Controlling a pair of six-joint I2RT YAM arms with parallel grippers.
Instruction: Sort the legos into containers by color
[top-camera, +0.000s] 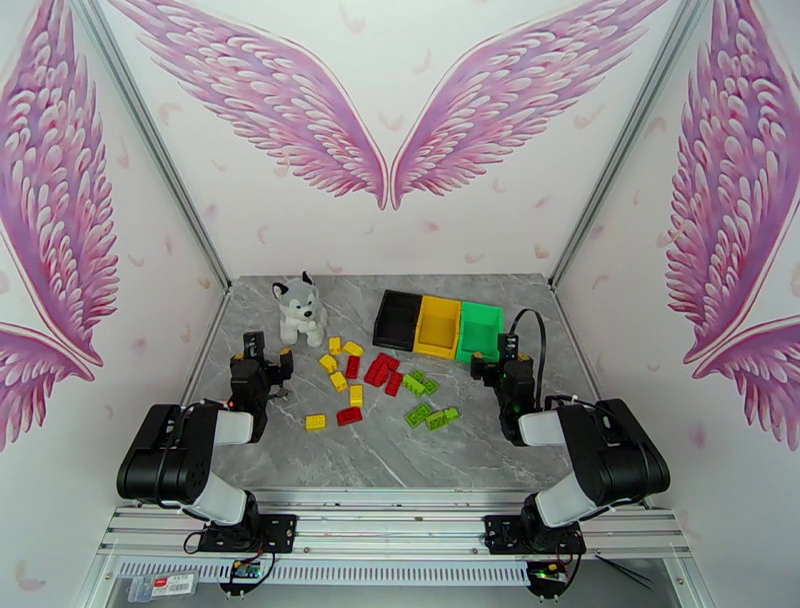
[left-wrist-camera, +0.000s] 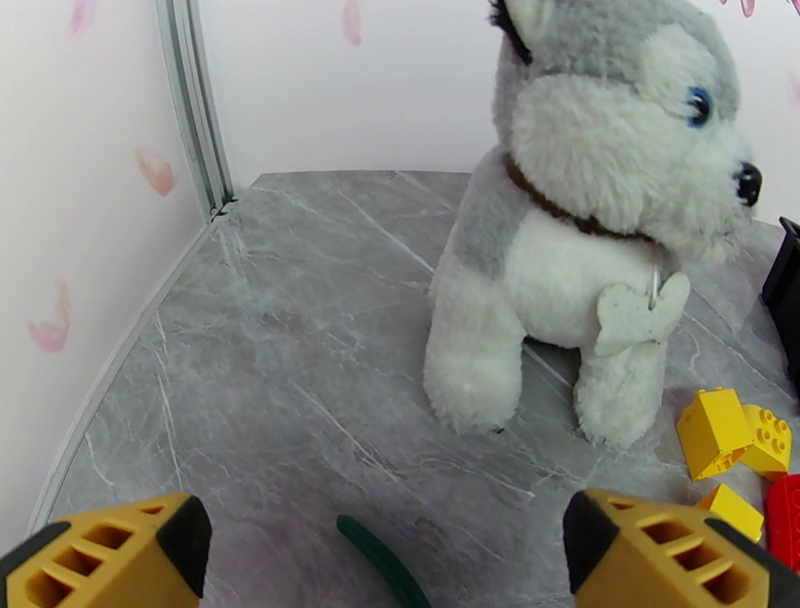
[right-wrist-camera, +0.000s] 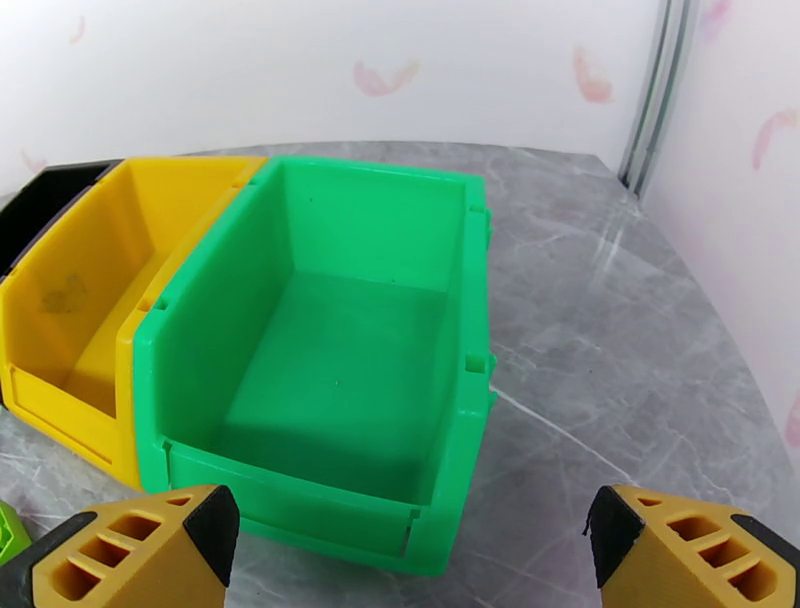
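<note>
So, far left: L gripper (top-camera: 260, 352) hangs low over the table (top-camera: 300, 450) w/ jaws spread wide and nothing btwn them, i.e. released, holding no brick. Its wrist cam faces the plush husky (left-wrist-camera: 580, 230), sitting upright just ahead. It's not part of the sort, so prob. best steered round.

Just right of the dog, the legos (top-camera: 375, 380) lie loose mid-table, none in a bin yet. Yellow bricks (top-camera: 338, 366) are nearest the L arm, red bricks (top-camera: 380, 372) in the middle, green bricks (top-camera: 428, 402) toward the R side.

Behind them the containers (top-camera: 440, 299) stand joined in a row: black bin (top-camera: 398, 340), yellow bin (top-camera: 437, 350), green bin (right-wrist-camera: 300, 500). Tops are open & fronts face the arms, so drops from above look easy.

Far right: R gripper (right-wrist-camera: 410, 545) is likewise wide open & empty-handed, poised just in front of the green bin, which holds nothing.

My read: task is at its start. Each arm sits near its own side, so L likely takes yellows, R greens.
</note>
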